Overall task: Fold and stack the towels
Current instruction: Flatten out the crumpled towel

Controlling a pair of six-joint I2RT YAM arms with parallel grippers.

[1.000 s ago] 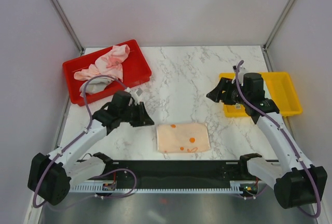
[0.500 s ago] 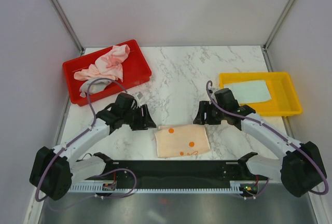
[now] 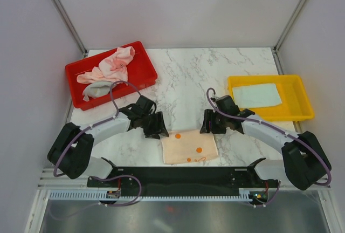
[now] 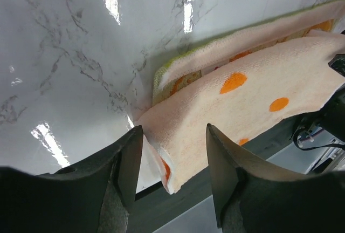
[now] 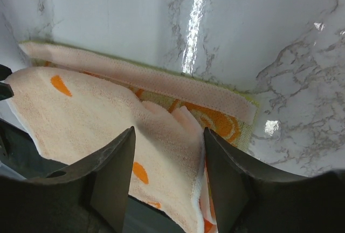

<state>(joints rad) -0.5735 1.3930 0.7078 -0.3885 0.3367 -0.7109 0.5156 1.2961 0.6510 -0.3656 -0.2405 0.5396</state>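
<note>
Tabletop (image 3: pixel 188 76): left arm (image 3: pixel 108 126), right arm (image 3: pixel 264 130) low, flanking towel (image 3: pixel 188 146).

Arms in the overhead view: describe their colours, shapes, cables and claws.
Both the left arm and right arm have white links between black joints. A purple cable loops along each. The left claw and right claw are black, with broad matte fingers.

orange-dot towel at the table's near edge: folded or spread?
Folded. The orange-print towel lies doubled: both wrist views show an upper layer lying over a lower one, and the lower layer's far edge sticks out past it.
</note>
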